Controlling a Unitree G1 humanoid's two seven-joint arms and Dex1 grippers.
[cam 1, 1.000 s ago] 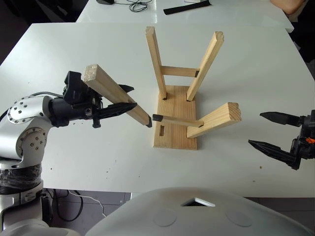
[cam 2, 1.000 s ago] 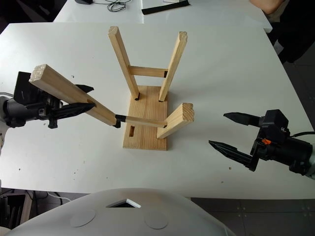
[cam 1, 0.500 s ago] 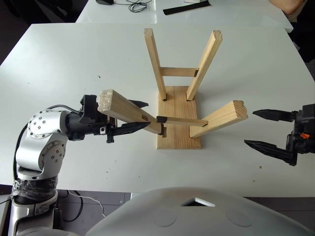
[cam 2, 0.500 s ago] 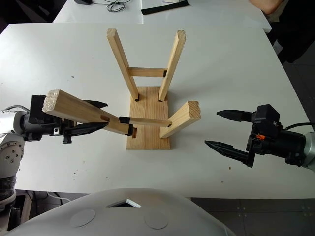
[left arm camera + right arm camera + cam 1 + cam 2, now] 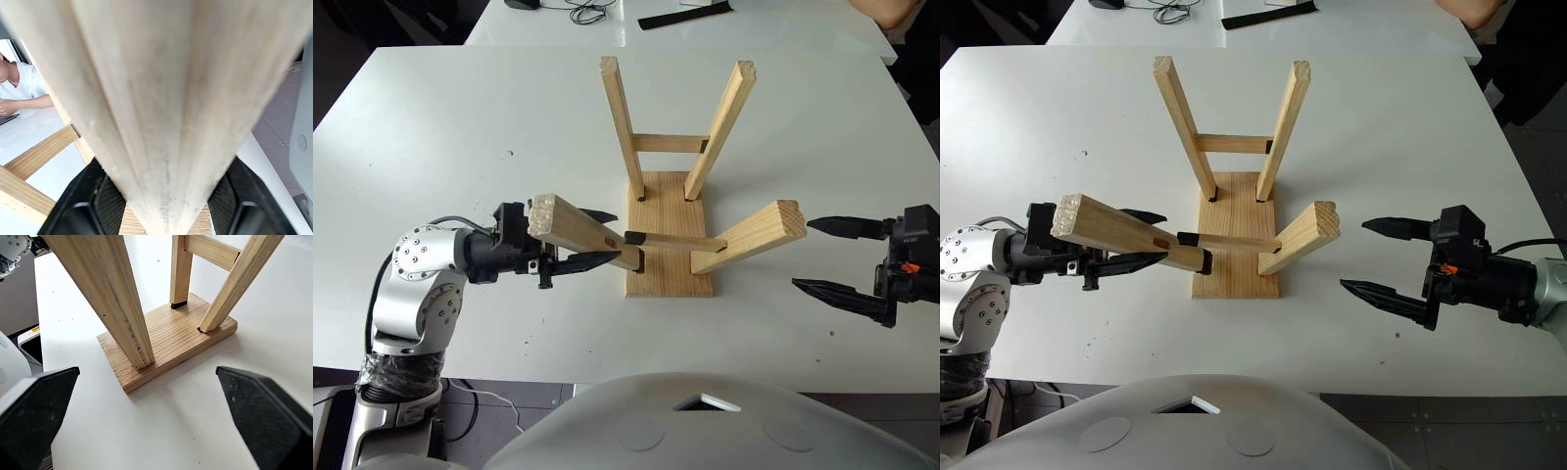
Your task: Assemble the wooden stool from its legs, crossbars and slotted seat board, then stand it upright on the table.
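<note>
The slotted seat board (image 5: pixel 671 201) lies flat on the white table (image 5: pixel 460 108). Two legs (image 5: pixel 619 117) (image 5: pixel 722 122) stand in its far slots, joined by a crossbar (image 5: pixel 668 143). A second pair hangs tilted over the board's near half. My left gripper (image 5: pixel 610 235) is shut on that pair's left leg (image 5: pixel 573 225), whose lower end is at the near left slot. A thin crossbar (image 5: pixel 677 240) juts toward it from the right leg (image 5: pixel 752 235), which leans outward with its foot on the board. My right gripper (image 5: pixel 803 255) is open and holds nothing, just right of that leg (image 5: pixel 107 293).
A second white table behind carries a black strap (image 5: pixel 685 15) and cables (image 5: pixel 582 10). The near table edge (image 5: pixel 607 377) runs on my side of both grippers. Bare tabletop lies left and right of the board.
My left gripper has carried its leg right and lower, bringing the lower end from beside the board to the near left slot. The right gripper has edged left toward the leaning leg.
</note>
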